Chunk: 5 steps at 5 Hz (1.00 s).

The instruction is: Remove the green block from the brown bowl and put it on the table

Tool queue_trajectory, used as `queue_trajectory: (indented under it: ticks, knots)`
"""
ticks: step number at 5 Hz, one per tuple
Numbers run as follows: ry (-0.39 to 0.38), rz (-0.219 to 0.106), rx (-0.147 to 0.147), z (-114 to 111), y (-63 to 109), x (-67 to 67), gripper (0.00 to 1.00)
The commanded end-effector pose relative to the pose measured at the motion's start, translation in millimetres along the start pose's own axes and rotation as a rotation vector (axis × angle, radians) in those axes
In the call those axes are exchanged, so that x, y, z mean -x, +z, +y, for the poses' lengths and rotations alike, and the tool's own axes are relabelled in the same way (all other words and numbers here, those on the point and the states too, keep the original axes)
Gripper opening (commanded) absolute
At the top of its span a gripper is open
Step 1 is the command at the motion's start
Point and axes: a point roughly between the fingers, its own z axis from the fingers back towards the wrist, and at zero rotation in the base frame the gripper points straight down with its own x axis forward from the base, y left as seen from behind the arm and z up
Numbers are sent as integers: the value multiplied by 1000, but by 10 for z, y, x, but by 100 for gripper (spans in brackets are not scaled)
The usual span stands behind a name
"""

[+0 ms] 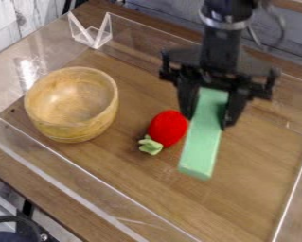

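My gripper (217, 102) hangs over the right half of the table (102, 189), pointing down and shut on the upper end of the green block (206, 140). The light mint bar dangles tilted, its lower end close above the wood, just right of the strawberry toy. The brown bowl (71, 102) sits at the left, empty, well apart from the gripper.
A red strawberry toy with green leaves (166, 129) lies between the bowl and the block. Low clear acrylic walls (140, 222) edge the tabletop. A clear folded stand (90, 31) sits at the back left.
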Motion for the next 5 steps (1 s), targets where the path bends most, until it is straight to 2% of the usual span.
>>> queue_trajectory:
  ticks: [1, 2, 4, 5]
  knots:
    - [-72, -37, 16, -54, 34, -82, 0]
    - [-124, -31, 18, -42, 53, -129, 0]
    - [-211, -21, 18, -92, -148, -103, 0]
    - [-202, -24, 9, -2, -109, -133, 0]
